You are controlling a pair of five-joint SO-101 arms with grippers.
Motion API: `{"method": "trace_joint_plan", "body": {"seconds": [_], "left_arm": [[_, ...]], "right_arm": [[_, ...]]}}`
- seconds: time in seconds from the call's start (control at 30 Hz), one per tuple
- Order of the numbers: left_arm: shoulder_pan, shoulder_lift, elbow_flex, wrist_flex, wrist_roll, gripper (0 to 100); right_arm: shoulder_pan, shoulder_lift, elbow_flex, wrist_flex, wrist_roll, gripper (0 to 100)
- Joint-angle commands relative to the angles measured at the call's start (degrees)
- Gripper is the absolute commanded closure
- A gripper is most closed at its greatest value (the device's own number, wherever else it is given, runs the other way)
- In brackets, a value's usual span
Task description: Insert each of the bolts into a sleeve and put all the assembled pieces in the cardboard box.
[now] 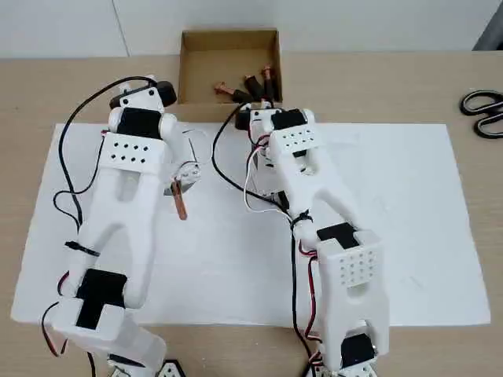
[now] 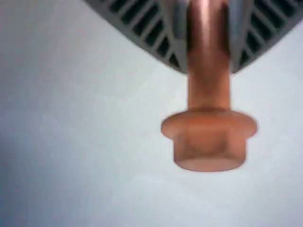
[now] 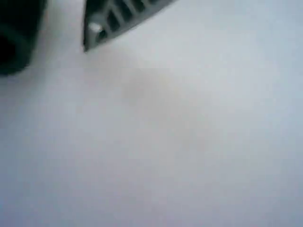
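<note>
Copper bolt (image 2: 208,127) is clamped by its shaft in the left pincer (image 1: 182,187), head outward, above the white sheet (image 1: 409,204), probably to meet a sleeve; the cardboard box (image 1: 206,64) stands farther off.

You're at a lab-style workbench: wooden table (image 1: 47,86), white sheet (image 1: 228,259) mid-frame, scissors (image 1: 483,112) at right edge, plain wall (image 1: 63,23) along the top.

A light brown wooden table (image 1: 23,86) stands by a white wall (image 1: 354,23). A big white sheet (image 1: 409,204) covers most of it. Black scissors (image 1: 483,112) lie at the table's right edge. The grey thing (image 1: 493,31) behind may be a chair.
</note>
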Motion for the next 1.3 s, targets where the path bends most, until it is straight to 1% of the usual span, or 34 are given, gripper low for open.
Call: {"method": "trace_joint_plan", "body": {"seconds": [0.0,0.23,0.27,0.37,0.63,0.77,0.83,1.0,1.13,1.27], "left_arm": [[0.2,-3.3,-0.3,-1.1,-0.4,99],[0.2,-3.3,-0.3,-1.1,-0.4,99],[0.2,-3.3,-0.3,-1.1,-0.4,99],[0.2,-3.3,-0.3,-1.1,-0.4,99],[0.2,-3.3,-0.3,-1.5,-0.4,99],[0.2,-3.3,-0.3,-1.8,-0.4,99],[0.2,-3.3,-0.3,-1.8,-0.4,99],[0.2,-3.3,-0.3,-1.8,-0.4,99],[0.2,-3.3,-0.2,-1.8,-0.4,99],[1.6,-3.3,-0.2,-1.8,-0.4,99]], "right_arm": [[0.1,-0.6,-1.3,1.1,0.4,76.7],[0.4,-0.2,-1.3,1.3,0.3,76.9],[0.4,-0.2,-1.3,1.3,0.3,77.8],[0.4,-0.4,-1.3,0.8,0.0,84.4],[0.2,-0.2,-1.3,0.8,0.4,85.7],[0.3,-0.4,-1.3,0.7,0.5,92.4],[0.3,-0.3,-1.3,0.7,1.1,94.1],[0.4,-0.5,-1.3,0.7,1.8,94.6],[0.2,-1.1,-2.7,1.5,1.8,96.9],[0.1,-5.3,-5.7,4.0,1.8,97.3]]}}
